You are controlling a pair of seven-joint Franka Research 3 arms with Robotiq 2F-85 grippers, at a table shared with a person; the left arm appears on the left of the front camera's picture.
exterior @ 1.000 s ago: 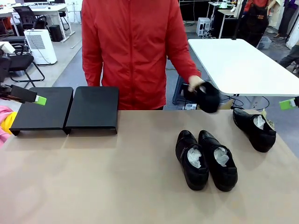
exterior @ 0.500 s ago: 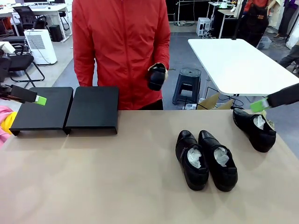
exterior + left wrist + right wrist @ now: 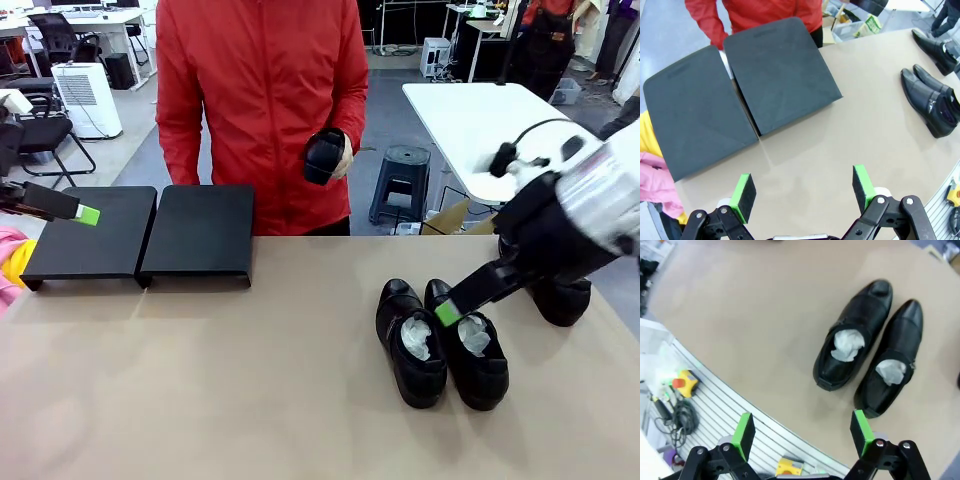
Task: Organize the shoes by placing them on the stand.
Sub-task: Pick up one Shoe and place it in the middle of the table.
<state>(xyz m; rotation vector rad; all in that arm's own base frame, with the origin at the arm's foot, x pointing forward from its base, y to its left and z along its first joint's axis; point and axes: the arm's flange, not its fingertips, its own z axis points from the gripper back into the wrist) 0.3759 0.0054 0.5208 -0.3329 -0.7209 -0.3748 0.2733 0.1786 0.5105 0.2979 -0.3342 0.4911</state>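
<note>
Two glossy black shoes (image 3: 440, 345) stuffed with white paper lie side by side right of the table's middle; the right wrist view shows the same pair of shoes (image 3: 852, 337). My right gripper (image 3: 447, 313) hangs open just above them, nothing between its fingers (image 3: 800, 430). Another shoe (image 3: 568, 300) is partly hidden behind my right arm. The person's hand holds a further black shoe (image 3: 325, 157) at chest height. The stand (image 3: 200, 232) has two black platforms at the back left. My left gripper (image 3: 88, 215) hovers open near the stand (image 3: 782, 75), jaws wide (image 3: 802, 192).
A white table (image 3: 500, 130) and a stool (image 3: 405, 160) stand behind the person. Pink and yellow cloth (image 3: 12, 252) lies at the left edge. Below the table's near edge are cables and tools (image 3: 675, 385).
My right arm has swung in from the far right to above the pair of shoes. The person's hand carried a shoe from the right to chest height. The left arm is still.
</note>
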